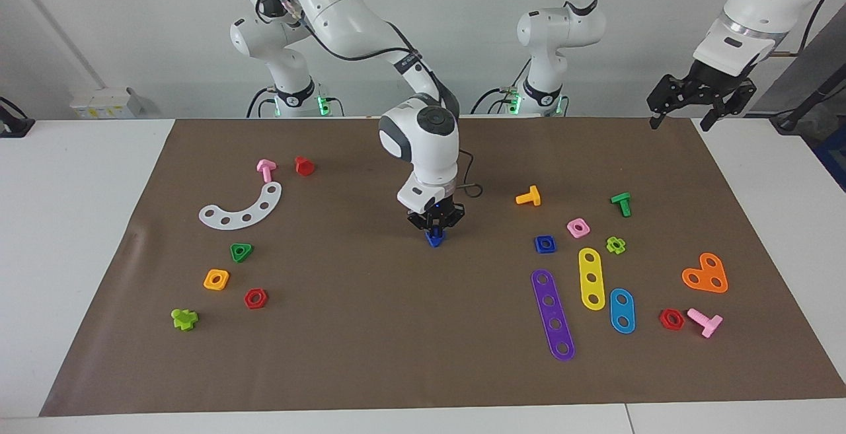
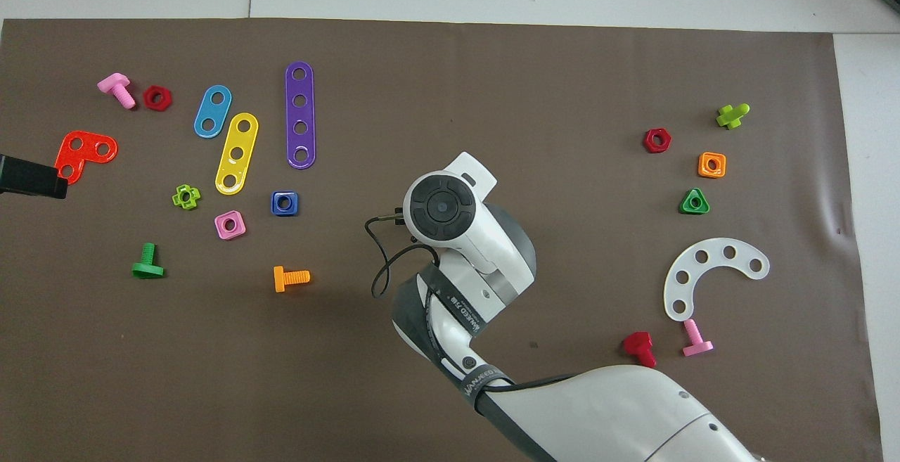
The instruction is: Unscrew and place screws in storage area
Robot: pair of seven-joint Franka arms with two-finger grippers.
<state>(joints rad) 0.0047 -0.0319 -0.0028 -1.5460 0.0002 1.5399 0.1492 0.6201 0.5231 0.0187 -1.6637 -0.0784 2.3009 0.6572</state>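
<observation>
My right gripper [image 1: 435,230] points straight down over the middle of the brown paper mat [image 1: 396,348]. Its fingers are shut on the small royal-blue bolt [image 1: 434,240], which sits at the mat's surface or just above it. In the overhead view the right wrist [image 2: 441,207] hides both the gripper and the bolt. The matching blue square nut [image 1: 545,244] lies flat on the mat toward the left arm's end, and it also shows in the overhead view [image 2: 284,203]. My left gripper [image 1: 681,117] waits open and empty, raised over the middle of the mat's left edge.
Around the blue nut lie a pink nut [image 1: 578,227], an orange bolt [image 1: 529,196], a green bolt [image 1: 621,203], and purple [image 1: 552,315], yellow [image 1: 591,278] and blue [image 1: 622,310] strips. Toward the right arm's end lie a white curved strip [image 1: 241,209] and several nuts.
</observation>
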